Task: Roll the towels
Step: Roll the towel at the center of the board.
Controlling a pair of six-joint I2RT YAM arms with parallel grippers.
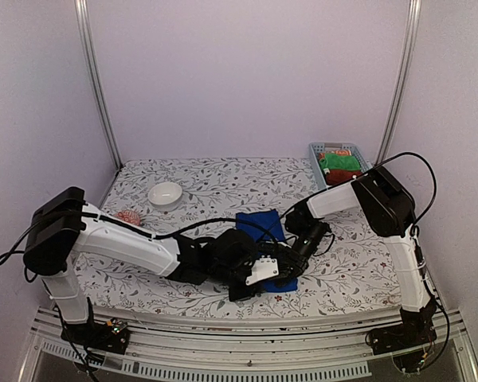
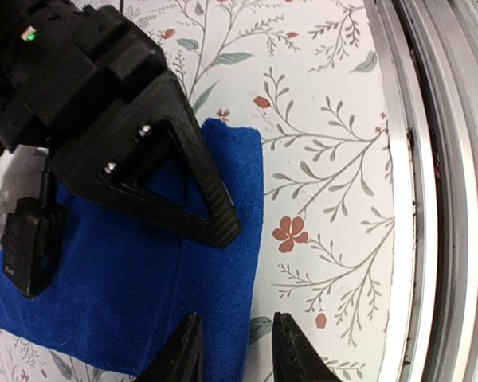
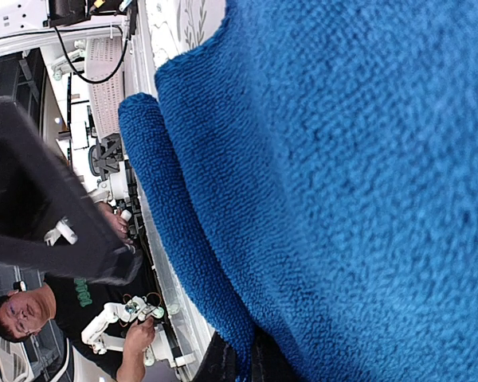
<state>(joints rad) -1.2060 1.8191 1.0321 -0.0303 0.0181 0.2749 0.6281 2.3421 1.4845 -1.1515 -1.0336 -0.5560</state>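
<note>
The blue towel (image 1: 260, 225) lies on the flowered table with both arms over its near end. In the right wrist view the blue towel (image 3: 342, 183) fills about the right half of the picture, and my right gripper (image 3: 251, 364) is shut on a fold of it at the bottom edge. My left gripper (image 2: 235, 344) is open, its jaws a little apart across the towel's right edge (image 2: 247, 263): one fingertip (image 2: 187, 350) is over the cloth, the other over bare table. The right gripper's black finger (image 2: 199, 191) rests on the towel just ahead. A dark red towel (image 1: 344, 174) lies in the basket.
A blue-grey basket (image 1: 314, 151) at the back right also holds green and orange cloths. A white bowl (image 1: 166, 193) and a small red-and-white object (image 1: 129, 216) sit at the left. The table's metal front rail (image 2: 430, 199) runs close to the left gripper.
</note>
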